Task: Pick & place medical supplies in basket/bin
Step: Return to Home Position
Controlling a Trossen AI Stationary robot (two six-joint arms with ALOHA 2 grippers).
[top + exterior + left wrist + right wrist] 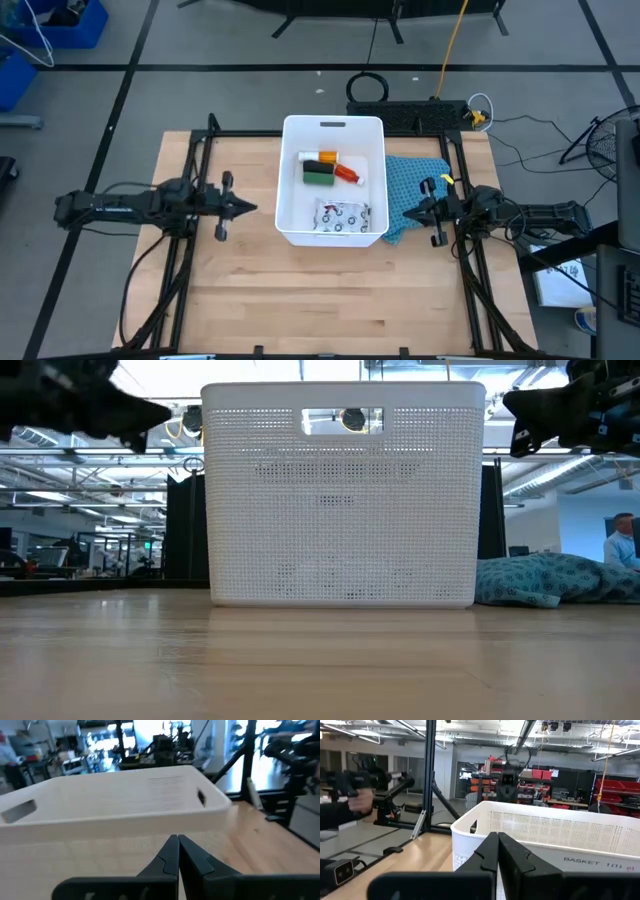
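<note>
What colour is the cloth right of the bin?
Blue with a faint darker pattern; the cloth shows best in the high view, beside the white bin.

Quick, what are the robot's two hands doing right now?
Left gripper: closed, holding nothing.
Right gripper: closed, holding nothing.

The basket [283, 180] stands mid-surface [250, 290], toward the far edge. Inside, the flat packet [343, 216] lies at its near end, with the block [319, 177], pill bottle [327, 157] and tube [347, 174] behind. A cloth [415, 180] lies against its right side. The left gripper [250, 207] is left of it, and the right gripper [405, 213] is above the cloth.
</note>
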